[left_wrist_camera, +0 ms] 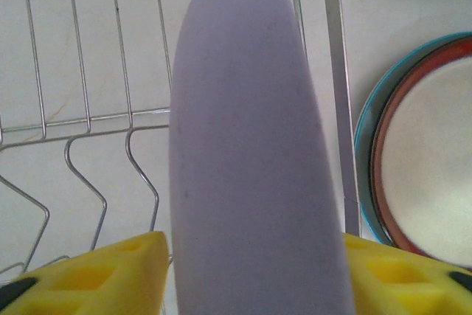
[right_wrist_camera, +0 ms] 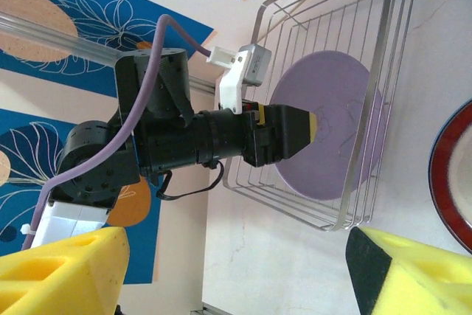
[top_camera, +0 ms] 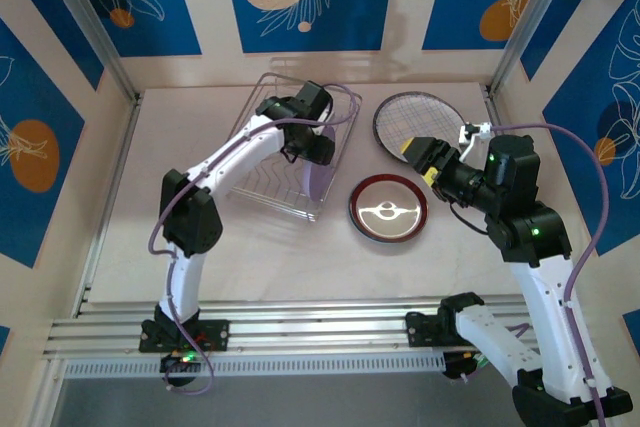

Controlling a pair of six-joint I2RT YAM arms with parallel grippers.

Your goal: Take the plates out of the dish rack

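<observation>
You look about two plates done, the grid plate (top_camera: 420, 119) lying at three o'clock of the rack (left_wrist_camera: 337, 71) and the red-rimmed plate (top_camera: 388, 209) at four, while the lilac plate (left_wrist_camera: 251, 167) stands upright inside it, your left gripper (top_camera: 322, 150) astride its rim (whether it pinches yet, you cannot tell) and your right gripper (top_camera: 418, 157) wide apart, empty.

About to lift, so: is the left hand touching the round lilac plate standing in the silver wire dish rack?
Cannot tell. In the left wrist view the yellow pads flank the round lilac plate with no visible gap, but contact isn't plain.
</observation>
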